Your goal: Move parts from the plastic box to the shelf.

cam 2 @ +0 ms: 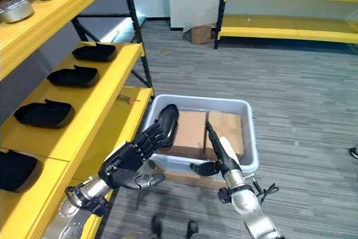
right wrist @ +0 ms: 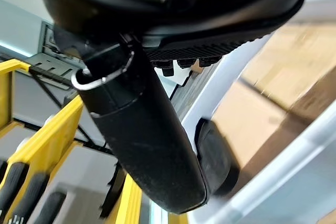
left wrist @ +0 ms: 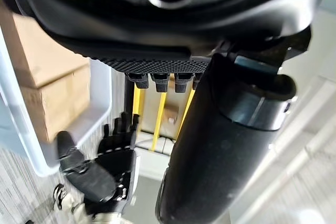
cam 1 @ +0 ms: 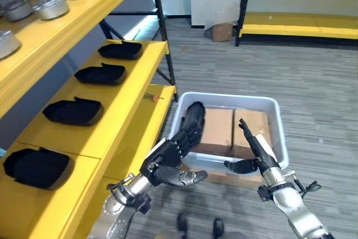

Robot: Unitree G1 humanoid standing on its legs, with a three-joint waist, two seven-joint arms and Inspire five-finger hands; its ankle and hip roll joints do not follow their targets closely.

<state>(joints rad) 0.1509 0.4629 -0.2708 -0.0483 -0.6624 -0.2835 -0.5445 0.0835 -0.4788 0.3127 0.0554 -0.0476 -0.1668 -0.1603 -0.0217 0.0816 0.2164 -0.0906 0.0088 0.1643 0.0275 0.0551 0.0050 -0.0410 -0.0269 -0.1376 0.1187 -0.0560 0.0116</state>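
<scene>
Parts of black moulded plastic are what this job moves, and one black part [cam 1: 194,117] leans on the left inner wall of the plastic box [cam 1: 278,121], which sits on the floor beside the shelf [cam 1: 120,117]. Cardboard boxes [cam 1: 232,130] fill the rest of it. Four more black parts [cam 1: 74,111] lie in a row on the middle level of the yellow shelf, and round metal cans [cam 1: 51,7] stand on the level above.

I judge the step in hand to be the reach for the next part. The left hand [cam 1: 170,159] hovers at the box's near left corner with fingers stretched toward the part in the box and thumb out to the side, holding nothing; whether the fingertips touch it I cannot tell. The right hand [cam 1: 256,151] hangs over the near rim, fingers straight and pointing into the box, thumb spread, also empty.

Next, the left hand needs to go down over the leaning part and curl round it, then lift it clear of the rim and swing left to a free spot on the shelf
</scene>
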